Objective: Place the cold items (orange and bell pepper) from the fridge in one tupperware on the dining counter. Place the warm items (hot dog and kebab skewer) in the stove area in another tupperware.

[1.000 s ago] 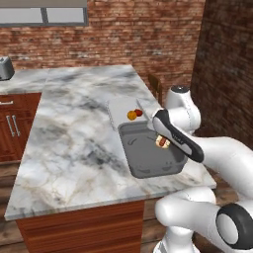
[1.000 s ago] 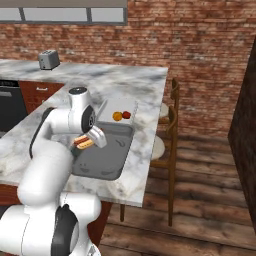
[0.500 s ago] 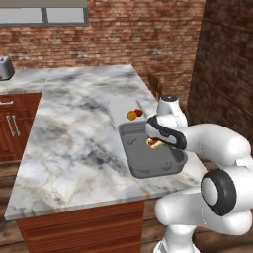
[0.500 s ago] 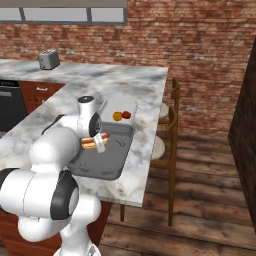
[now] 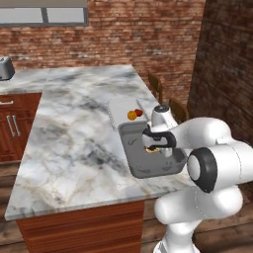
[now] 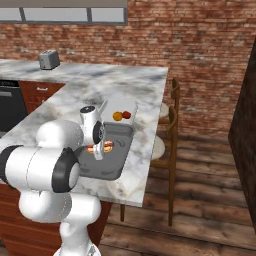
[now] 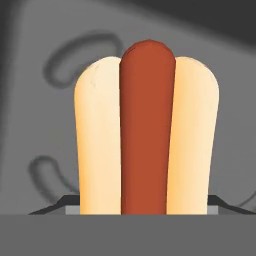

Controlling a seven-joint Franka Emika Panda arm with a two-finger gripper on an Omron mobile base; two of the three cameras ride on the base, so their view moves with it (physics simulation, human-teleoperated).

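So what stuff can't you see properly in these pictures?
- Left base view: the bun hot dog is mostly hidden by the claw.
- Hand view: the hot dog's near end is cut off at the bottom edge.
- Right base view: the orange round fruit and the red item are too small to name.

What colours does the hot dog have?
The hot dog has a reddish-brown sausage in a pale tan bun; the hand view shows it best.

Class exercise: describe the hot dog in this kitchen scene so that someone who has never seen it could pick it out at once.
Start at the marble counter and find the dark grey tupperware near its right edge. The hot dog hangs just above that container, gripped by the white arm's gripper. It is a red-brown sausage in a pale bun, unlike the small round orange and red bell pepper in the white tupperware behind.
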